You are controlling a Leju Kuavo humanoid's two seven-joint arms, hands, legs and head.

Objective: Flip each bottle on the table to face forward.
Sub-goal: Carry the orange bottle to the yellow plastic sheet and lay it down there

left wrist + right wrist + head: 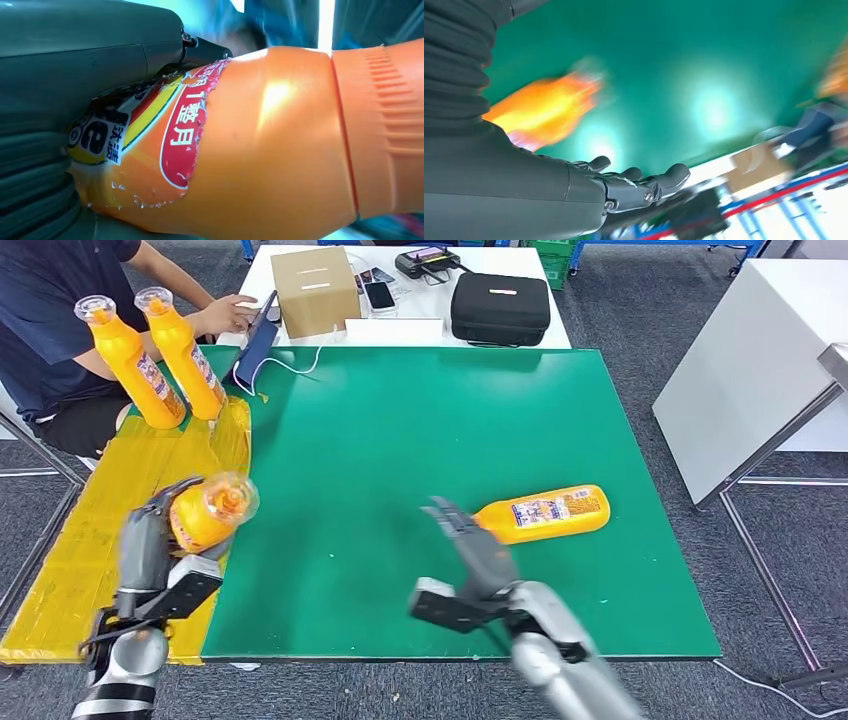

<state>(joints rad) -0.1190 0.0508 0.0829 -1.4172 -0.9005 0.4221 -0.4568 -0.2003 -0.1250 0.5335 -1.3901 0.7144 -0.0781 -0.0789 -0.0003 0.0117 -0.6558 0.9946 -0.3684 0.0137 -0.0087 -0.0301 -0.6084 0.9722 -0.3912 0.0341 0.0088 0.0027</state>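
An orange bottle (543, 514) lies on its side on the green mat (400, 440), its label up and its neck end pointing at the right hand (468, 540). That hand's fingers (445, 512) are spread and hold nothing; their tips reach past the bottle's near end, and the head view does not settle whether they touch it. In the right wrist view the bottle (544, 107) is a streak of blurred orange beside the palm, its label unreadable.

A second orange bottle (208, 510) sits in the grasp of the left hand (160, 540), raised over the yellow taped strip (90, 540) at the mat's edge, its clear cap turned toward the camera. The fingers wrap the body from behind, so most of the label is hidden in the head view. Up close, the left wrist view shows the held bottle (280, 145) pressed against the thick grey thumb (90, 55), with a torn red-and-yellow label partly covered by the hand and the cap end cut off at the frame's edge.

Well beyond the left hand's fingers, two more orange bottles (150, 360) stand upright side by side on the yellow strip. Behind them sits a person (60, 330), cropped at the frame's edge, one hand (228, 314) on a white table (400, 332) that carries a cardboard box (314, 290) and a black case (500, 308).
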